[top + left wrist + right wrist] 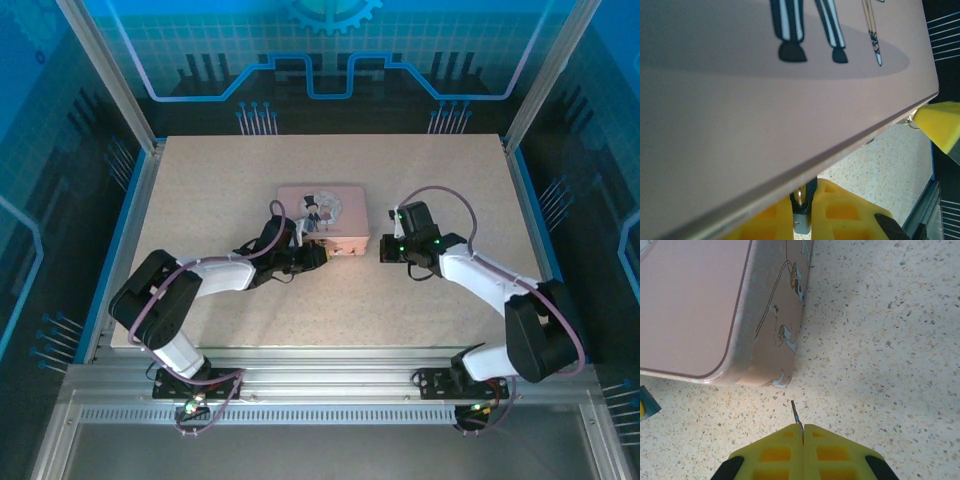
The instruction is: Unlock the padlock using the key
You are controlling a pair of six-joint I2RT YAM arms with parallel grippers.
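The padlock (803, 219), a tiny dark blue-grey body with a silvery shackle, sits pinched between the yellow fingers of my left gripper (807, 194), which is shut on it right at the pink tin's near edge. From above, my left gripper (318, 256) is against the tin's front side. My right gripper (803, 428) is shut on the key (795, 411), whose thin grey blade sticks out ahead of the fingertips, well above the tabletop and a short way from the tin's corner. My right gripper (384, 250) stands to the right of the tin, facing the left one.
The pink tin (322, 212) with a cartoon figure on its lid lies mid-table between both grippers; its lid (765, 110) looms over the left fingers. The speckled table (440, 180) has open room to the right and behind. A yellow finger of the right gripper (940, 125) shows past the tin's corner.
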